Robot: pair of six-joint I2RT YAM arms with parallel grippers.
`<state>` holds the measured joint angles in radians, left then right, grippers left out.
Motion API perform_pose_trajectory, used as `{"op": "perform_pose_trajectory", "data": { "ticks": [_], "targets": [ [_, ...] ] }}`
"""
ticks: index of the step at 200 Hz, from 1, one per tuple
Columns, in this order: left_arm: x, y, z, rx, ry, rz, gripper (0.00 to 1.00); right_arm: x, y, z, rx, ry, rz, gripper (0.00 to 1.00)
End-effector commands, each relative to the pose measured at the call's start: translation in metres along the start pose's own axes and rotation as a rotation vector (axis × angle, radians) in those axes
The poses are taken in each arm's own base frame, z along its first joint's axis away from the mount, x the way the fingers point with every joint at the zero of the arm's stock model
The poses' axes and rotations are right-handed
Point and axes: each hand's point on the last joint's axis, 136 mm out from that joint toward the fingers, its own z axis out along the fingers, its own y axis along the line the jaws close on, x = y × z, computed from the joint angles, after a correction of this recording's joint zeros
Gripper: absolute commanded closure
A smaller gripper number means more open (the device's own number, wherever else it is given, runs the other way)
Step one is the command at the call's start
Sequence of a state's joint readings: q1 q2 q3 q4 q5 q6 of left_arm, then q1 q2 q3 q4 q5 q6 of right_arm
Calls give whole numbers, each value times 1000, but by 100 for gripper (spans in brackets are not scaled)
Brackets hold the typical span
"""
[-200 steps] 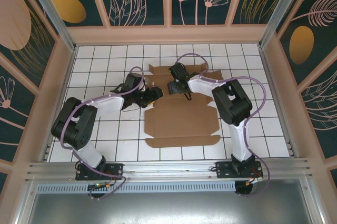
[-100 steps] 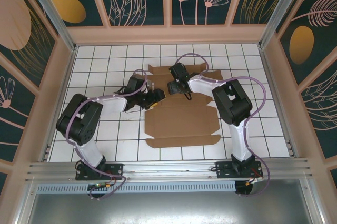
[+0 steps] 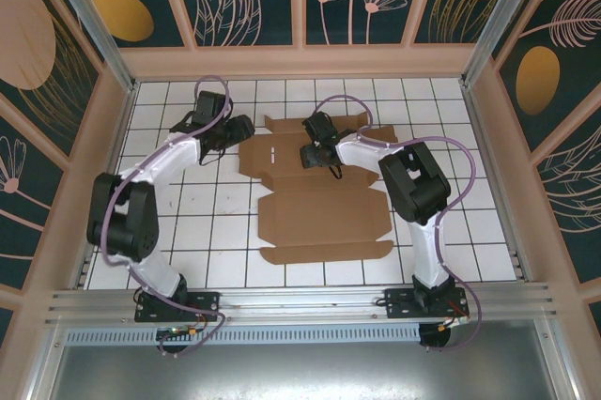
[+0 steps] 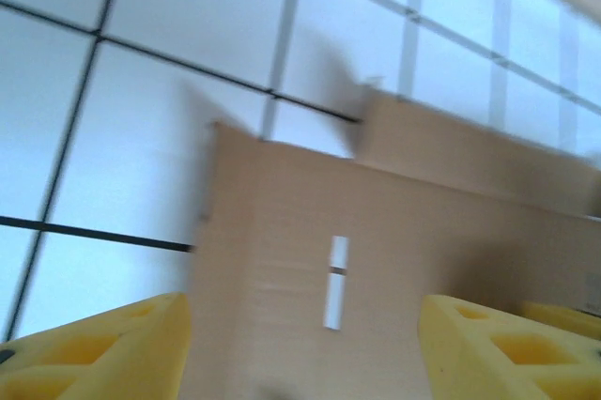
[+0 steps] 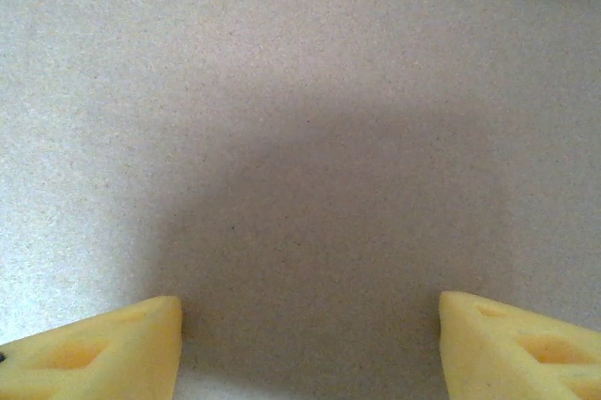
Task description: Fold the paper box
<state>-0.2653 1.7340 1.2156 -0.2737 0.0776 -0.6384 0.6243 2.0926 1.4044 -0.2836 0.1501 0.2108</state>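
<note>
Top external view: left gripper (image 3: pixel 242 128) at the far-left corner of the paper box (image 3: pixel 324 217), just over the sheet's left edge; right gripper (image 3: pixel 313 153) low above the far panel, about midway across its width; finger spread unreadable from here for both. Paper box flat and unfolded on the white tiled table (image 3: pixel 188 222); panels stacked near to far, each panel's long side and the creases between them running left to right; notched flaps along the far and near edges. Bare tiles to the left and right of the sheet and along its near edge; narrower strip of tiles between the far flaps and the back wall (image 3: pixel 300 60).

Left wrist view: left gripper (image 4: pixel 300 348) wide apart, yellow foam fingertips (image 4: pixel 103 344) at the lower corners, nothing held between them; paper box (image 4: pixel 394 222) below and ahead, blurred, with a narrow slot (image 4: pixel 336 283) between the fingers; sheet's corner and left edge against bare tiles, a flap further on.

Right wrist view: right gripper (image 5: pixel 310 344) wide apart, holding nothing; paper box (image 5: pixel 300 137) across the frame, very near, in the gripper's shadow; contact with the sheet undeterminable.
</note>
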Motion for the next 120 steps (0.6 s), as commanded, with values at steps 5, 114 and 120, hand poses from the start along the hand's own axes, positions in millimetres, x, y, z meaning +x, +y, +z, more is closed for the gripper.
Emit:
{"op": "perform_pose_trajectory", "data": {
  "ticks": [5,114,120],
  "targets": [
    [20,32,31,-112,109,26,35,82,-1,25,-28,257,-43,31],
    [27,3,56,52,166,9,53,86,-2,29,-26,261,-48,33],
    [28,2,57,64,172,6,53,85,-2,28,-26,260,-48,33]
  ]
}}
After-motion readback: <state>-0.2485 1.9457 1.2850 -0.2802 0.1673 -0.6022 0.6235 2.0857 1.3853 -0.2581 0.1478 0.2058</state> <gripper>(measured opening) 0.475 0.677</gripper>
